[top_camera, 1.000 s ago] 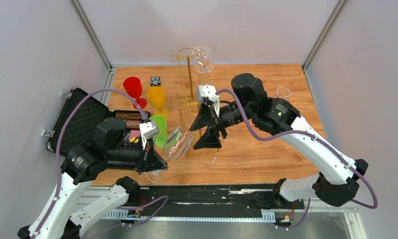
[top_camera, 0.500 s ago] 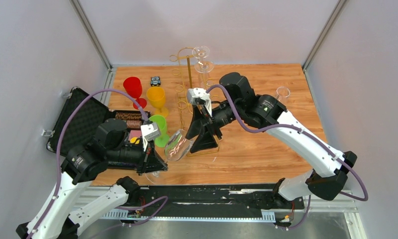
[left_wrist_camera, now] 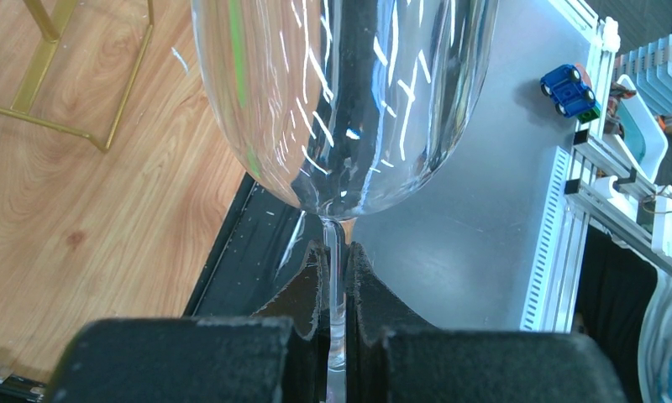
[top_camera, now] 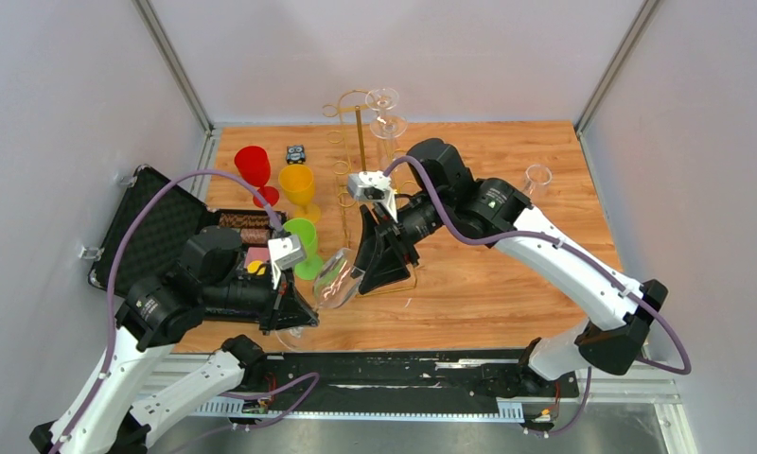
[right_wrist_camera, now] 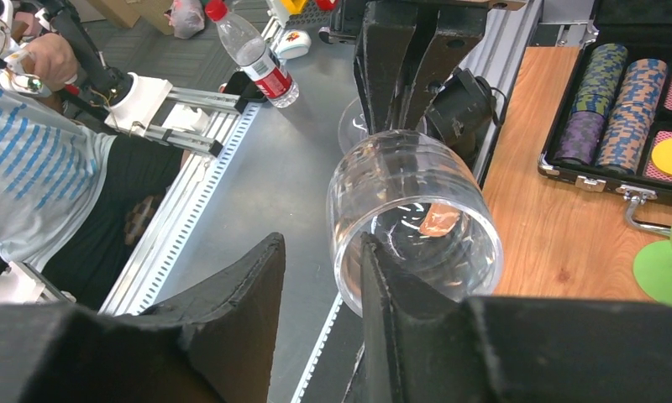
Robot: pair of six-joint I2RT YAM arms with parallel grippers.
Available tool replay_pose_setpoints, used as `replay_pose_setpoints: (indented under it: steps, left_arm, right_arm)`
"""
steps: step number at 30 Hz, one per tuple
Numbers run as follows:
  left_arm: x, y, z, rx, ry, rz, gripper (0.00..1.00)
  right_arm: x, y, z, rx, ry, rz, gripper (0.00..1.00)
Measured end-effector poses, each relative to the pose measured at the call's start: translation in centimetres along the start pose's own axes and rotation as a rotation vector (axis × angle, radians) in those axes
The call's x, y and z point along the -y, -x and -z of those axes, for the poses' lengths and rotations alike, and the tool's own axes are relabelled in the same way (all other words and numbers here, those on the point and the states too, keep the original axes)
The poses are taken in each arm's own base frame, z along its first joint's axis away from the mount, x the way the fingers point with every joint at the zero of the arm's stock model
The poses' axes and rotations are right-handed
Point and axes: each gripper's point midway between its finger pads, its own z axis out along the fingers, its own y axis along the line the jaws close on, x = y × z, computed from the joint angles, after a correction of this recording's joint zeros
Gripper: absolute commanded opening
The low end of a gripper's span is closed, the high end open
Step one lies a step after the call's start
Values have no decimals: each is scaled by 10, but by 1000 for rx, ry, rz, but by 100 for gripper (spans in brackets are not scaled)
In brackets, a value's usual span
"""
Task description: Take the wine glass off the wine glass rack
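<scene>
Largely hidden, the wine glass (left_wrist_camera: 341, 101) stem sits nipped in left pincer (left_wrist_camera: 336, 262); right pincer (right_wrist_camera: 320, 245) gapes.

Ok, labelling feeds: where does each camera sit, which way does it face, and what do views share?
Top external: above, behind bases, looking down on table, wine glass rack, left arm, right arm.
Left wrist: on the left arm, looking along the left tool, shut on the wine glass stem.
Right wrist: on the right arm, facing the glass's mouth past the open right tool.
Shared: all show the glass.
</scene>
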Motion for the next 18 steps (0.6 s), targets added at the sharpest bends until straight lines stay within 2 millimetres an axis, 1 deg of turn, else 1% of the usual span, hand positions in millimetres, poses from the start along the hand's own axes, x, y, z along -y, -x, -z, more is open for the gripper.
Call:
replay_pose_setpoints:
  steps: [2, 4, 9, 12, 15, 16, 18]
  left_arm:
    - [0, 0, 0, 0, -1, -3, 0]
    - [1, 0, 1, 1, -1, -5, 0]
    - [2, -2, 2, 2, -3, -8, 0]
    - [2, -2, 2, 1, -5, -9, 0]
    - [2, -3, 2, -3, -4, -11, 0]
    - [3, -4, 2, -3, -5, -14, 2]
    - [3, -4, 3, -2, -5, -18, 11]
  right_arm:
    - [0, 0, -1, -1, 5, -4, 30]
    - [1, -1, -2, -2, 9, -8, 23]
    - [3, -2, -4, -5, 18, -21, 14]
    - [2, -2, -5, -6, 30, -27, 1]
    - [-1, -3, -6, -6, 52, -35, 0]
    - [-1, -3, -7, -7, 56, -36, 0]
    - [-2, -2, -8, -6, 60, -33, 0]
